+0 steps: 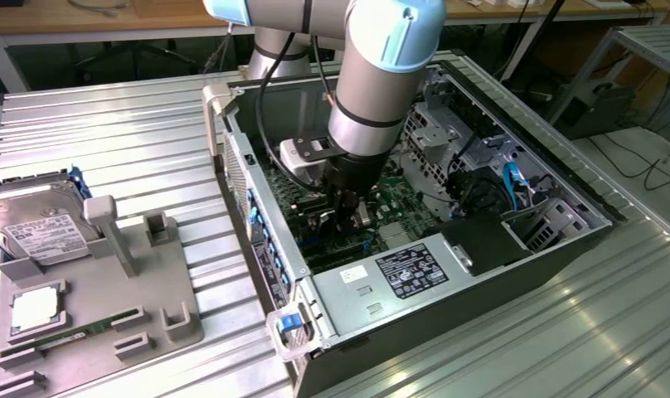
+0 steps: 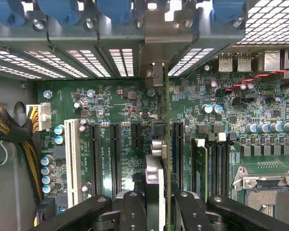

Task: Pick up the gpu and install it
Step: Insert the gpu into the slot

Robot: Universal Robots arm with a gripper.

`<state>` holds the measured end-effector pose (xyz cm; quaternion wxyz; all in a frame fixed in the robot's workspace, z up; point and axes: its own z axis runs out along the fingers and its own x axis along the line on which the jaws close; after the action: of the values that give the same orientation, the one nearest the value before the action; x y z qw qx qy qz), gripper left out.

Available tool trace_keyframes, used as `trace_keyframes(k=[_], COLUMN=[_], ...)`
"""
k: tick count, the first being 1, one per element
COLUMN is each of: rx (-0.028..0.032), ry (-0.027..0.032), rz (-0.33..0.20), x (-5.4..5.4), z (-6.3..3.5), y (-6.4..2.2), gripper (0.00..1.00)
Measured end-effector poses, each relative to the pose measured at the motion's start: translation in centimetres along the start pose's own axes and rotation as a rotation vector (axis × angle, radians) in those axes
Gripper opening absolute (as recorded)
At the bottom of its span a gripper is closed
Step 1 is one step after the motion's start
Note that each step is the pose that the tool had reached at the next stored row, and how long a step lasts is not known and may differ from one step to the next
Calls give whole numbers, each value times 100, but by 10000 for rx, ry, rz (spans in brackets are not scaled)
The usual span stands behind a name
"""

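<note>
Silver-grey arm, pale blue joint caps, black gripper.

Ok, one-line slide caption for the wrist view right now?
Gripper holds the gpu edge-on above the motherboard's expansion slots inside the case.

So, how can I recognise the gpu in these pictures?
Find the open computer case lying on the metal table, where the robot arm reaches in. Over its green motherboard, the hand grips the gpu, a thin card seen edge-on. Unlike the empty black slots beside it, it has a silvery metal bracket.
</note>
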<state>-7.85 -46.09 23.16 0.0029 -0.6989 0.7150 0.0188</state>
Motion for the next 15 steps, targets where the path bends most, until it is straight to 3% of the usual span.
trace_keyframes(k=[15], rx=[0], ry=[0], rz=[0], x=[0], z=[0], y=[0], gripper=[28])
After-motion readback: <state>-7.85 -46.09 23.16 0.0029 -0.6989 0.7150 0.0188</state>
